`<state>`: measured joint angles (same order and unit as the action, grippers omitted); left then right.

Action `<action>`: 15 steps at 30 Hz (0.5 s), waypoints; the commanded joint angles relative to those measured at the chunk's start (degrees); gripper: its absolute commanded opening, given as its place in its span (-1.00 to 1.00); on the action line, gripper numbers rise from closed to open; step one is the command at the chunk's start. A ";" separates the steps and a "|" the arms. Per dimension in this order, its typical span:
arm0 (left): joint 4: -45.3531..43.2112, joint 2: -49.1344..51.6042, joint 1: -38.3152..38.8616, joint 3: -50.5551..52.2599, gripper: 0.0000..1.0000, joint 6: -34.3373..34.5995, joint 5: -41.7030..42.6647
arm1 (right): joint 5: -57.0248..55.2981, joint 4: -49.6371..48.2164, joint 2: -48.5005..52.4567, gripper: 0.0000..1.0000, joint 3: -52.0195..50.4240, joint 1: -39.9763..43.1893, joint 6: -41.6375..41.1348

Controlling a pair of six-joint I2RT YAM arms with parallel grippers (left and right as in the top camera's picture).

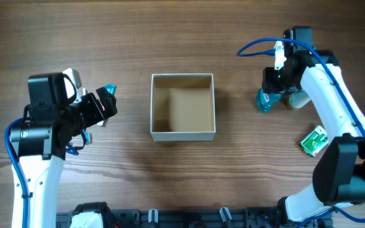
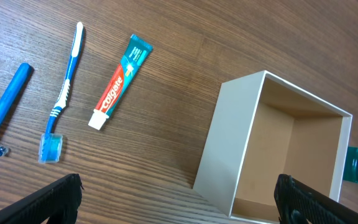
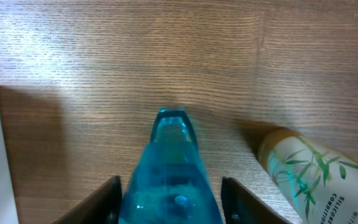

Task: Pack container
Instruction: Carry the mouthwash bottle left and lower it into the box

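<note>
four white walls of the container (image 1: 182, 106) stand mid-table, bare wood (image 1: 182, 171) all round them. at its 3 o'clock the right gripper (image 3: 169, 196) is closing on a blue bottle (image 3: 169, 155), a bamboo-print bottle (image 3: 309, 171) just beside it. at 9 o'clock the left gripper (image 1: 106, 104) gapes wide, holding nothing, near toothpaste (image 2: 118, 81), toothbrush (image 2: 66, 87) and razor (image 2: 5, 109).

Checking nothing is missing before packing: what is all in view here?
container: 1, white outside, tan inside, table centre, empty
toothpaste tube: 1, red, white and teal, left of container
toothbrush: 1, blue and white, beside the tube
razor: 1, blue, beyond the toothbrush
teal bottle: 1, right of container
cream bottle: 1, leaf print, beside teal bottle
packet: 1, green and white, near right
table: 1, brown wood
left hand: 1, black, open
right hand: 1, black, fingers flanking teal bottle, grip unclear
</note>
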<state>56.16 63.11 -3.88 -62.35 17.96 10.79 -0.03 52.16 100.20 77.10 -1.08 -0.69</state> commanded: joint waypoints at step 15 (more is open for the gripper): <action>-0.20 -0.11 -0.42 -1.01 0.99 0.52 -0.35 | 0.07 2.73 -15.85 -0.92 0.83 -5.03 -6.29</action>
<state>56.16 63.11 -3.88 -62.37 17.96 10.79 -0.10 55.24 94.98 76.79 -2.04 -4.32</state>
